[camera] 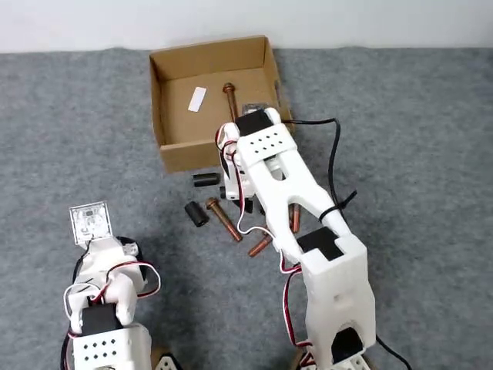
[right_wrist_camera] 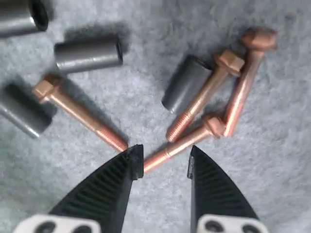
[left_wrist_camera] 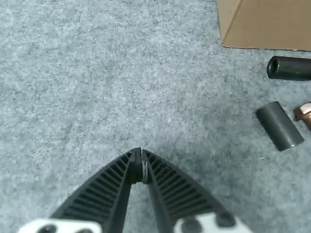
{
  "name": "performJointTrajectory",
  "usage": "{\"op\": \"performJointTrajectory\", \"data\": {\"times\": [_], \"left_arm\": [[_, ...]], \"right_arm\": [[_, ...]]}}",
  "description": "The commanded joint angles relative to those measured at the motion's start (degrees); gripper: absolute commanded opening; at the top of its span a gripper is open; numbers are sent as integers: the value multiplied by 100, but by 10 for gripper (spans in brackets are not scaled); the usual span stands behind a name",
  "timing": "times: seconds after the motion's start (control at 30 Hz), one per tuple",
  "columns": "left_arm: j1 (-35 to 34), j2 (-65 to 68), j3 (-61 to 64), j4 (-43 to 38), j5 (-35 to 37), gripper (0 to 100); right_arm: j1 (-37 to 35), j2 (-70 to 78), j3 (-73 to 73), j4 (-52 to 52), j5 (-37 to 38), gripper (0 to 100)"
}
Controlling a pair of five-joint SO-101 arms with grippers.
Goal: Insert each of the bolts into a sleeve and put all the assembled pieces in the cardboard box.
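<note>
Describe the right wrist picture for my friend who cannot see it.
The right hand, its black fingers open, hangs over one copper bolt on grey carpet. Three more copper bolts and four dark sleeves lie scattered beyond.

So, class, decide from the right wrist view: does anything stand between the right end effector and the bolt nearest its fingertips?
Nothing visible does. The right end effector is open, and the threaded end of that bolt lies between its fingertips. The tip of a second bolt lies close by one fingertip and might get nudged.

Right claw point(right_wrist_camera: 164, 158) agape, straddling bolt point(right_wrist_camera: 194, 138) tip; sleeves point(right_wrist_camera: 87, 53) nearby.
</note>
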Motion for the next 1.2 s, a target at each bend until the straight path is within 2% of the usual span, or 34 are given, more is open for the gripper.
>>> {"op": "performJointTrajectory", "data": {"times": [0.0, 0.63, 0.87, 0.93, 1.0, 1.17], "left_arm": [[-26, -53, -40, -132, 62, 5], [-26, -53, -40, -132, 62, 5], [-26, -53, -40, -132, 62, 5], [-26, -53, -40, -132, 62, 5], [-26, -53, -40, -132, 62, 5], [9, -53, -40, -132, 62, 5]], "right_arm": [[198, -31, -308, -330, -53, 155], [558, 813, -308, -1138, 176, 155], [497, 1086, -308, -1218, 536, 151], [462, 1086, -308, -1226, 615, 104], [426, 1068, -352, -1218, 712, 13], [444, 1059, -1046, -716, 721, 5]]}}
